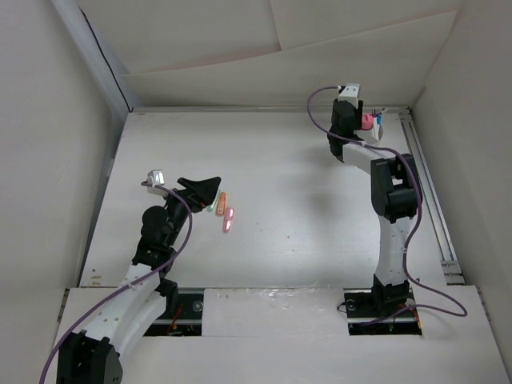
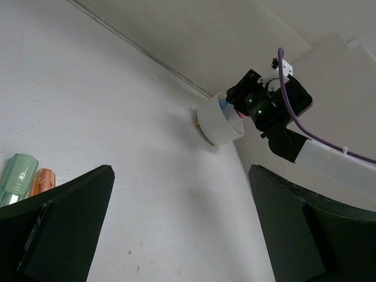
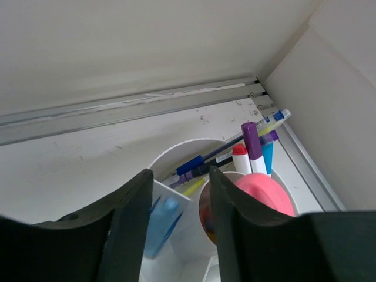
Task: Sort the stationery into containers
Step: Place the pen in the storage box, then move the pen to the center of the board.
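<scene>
Highlighters green (image 2: 17, 176), orange (image 2: 42, 181) and pink (image 1: 229, 219) lie on surface (image 1: 304, 200) beside left tool (image 2: 179, 170), wide open and empty — blue highlighter (image 3: 161, 226) sits in white cup (image 3: 176, 147), untouched between parted fingers of right tool (image 3: 180, 171).

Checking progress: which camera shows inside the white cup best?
Right wrist: it looks down into the cup, showing pens and a blue highlighter in its compartments. Top external shows only pink and blue bits behind the right arm; left wrist mostly its outer wall.
</scene>
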`<move>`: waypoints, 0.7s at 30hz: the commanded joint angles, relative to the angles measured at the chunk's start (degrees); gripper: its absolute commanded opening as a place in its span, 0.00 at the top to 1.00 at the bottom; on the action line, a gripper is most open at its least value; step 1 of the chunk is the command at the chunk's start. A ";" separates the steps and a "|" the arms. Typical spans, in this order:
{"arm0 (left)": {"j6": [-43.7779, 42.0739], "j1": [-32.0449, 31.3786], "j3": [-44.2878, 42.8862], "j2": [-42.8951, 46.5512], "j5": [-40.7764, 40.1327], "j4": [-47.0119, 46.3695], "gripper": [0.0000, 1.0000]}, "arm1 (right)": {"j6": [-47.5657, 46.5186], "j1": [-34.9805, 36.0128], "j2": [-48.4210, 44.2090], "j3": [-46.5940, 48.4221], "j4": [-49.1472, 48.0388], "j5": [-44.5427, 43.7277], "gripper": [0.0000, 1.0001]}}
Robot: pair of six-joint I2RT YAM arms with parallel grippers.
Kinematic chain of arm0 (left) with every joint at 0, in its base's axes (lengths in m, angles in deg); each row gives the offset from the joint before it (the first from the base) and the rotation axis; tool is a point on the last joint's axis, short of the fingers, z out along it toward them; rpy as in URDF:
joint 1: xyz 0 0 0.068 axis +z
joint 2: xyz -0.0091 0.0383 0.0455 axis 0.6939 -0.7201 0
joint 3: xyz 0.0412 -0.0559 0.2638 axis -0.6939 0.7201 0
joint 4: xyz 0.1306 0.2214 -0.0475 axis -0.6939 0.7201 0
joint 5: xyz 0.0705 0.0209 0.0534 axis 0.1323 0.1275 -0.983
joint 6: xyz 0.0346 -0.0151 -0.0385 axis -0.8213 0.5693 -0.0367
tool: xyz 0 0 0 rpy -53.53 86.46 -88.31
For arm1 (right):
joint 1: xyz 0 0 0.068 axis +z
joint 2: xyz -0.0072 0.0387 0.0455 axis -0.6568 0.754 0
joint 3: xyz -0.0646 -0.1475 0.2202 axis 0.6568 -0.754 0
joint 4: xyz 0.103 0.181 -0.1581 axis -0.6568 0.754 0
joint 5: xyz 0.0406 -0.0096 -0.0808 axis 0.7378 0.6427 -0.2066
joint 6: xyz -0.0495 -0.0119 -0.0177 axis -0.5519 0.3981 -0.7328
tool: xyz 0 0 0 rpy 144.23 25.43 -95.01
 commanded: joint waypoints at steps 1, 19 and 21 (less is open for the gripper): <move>-0.62 -0.03 0.33 0.29 0.07 -2.15 0.00 | 0.78 0.73 -3.37 -0.88 -3.34 -0.07 0.49; -1.14 -0.03 -1.42 0.30 -2.74 1.09 0.00 | 16.06 8.36 -20.60 -10.98 12.04 30.73 0.98; -1.67 -0.03 -2.04 0.29 -2.74 2.24 0.00 | 17.74 10.92 -21.12 -14.14 12.04 34.54 1.00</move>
